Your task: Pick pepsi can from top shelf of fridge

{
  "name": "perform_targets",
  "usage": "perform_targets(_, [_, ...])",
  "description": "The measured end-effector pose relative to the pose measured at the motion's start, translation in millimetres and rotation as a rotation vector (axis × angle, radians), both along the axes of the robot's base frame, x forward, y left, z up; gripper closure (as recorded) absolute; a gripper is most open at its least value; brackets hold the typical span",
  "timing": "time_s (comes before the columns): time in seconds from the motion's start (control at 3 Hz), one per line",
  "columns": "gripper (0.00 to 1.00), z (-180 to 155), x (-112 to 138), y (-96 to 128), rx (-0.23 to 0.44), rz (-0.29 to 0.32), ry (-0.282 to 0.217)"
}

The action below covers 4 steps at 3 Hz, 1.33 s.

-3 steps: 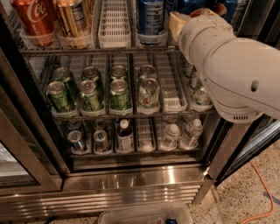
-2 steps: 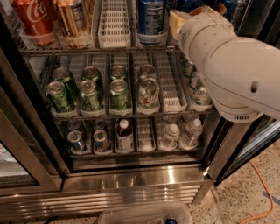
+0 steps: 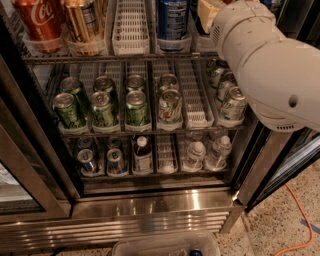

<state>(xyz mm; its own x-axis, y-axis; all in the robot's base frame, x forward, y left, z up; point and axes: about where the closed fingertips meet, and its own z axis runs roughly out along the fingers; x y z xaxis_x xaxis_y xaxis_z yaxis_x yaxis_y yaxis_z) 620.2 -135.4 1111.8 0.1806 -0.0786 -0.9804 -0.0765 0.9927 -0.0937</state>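
Camera view shows hand (image 3: 209, 14) just beside pepsi can (image 3: 172, 20).

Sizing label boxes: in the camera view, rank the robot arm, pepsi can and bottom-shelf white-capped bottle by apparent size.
1. robot arm, nearest the camera
2. pepsi can, top cropped
3. white-capped bottle
Gripper: mostly hidden, right of the pepsi can.
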Motion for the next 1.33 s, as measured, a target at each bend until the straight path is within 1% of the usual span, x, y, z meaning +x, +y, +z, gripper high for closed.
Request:
perform_targets(0.33, [1.00, 3, -2, 0, 0.000, 0.007, -0.005])
perform_targets(0.67, [1.00, 5, -9, 1, 0.000, 0.021, -0.002])
perform_targets(1.0, [1.00, 12, -19, 1, 0.011, 0.044, -0.002])
perform_targets(1.33, [1.00, 14, -29, 3, 0.013, 0.081, 0.016])
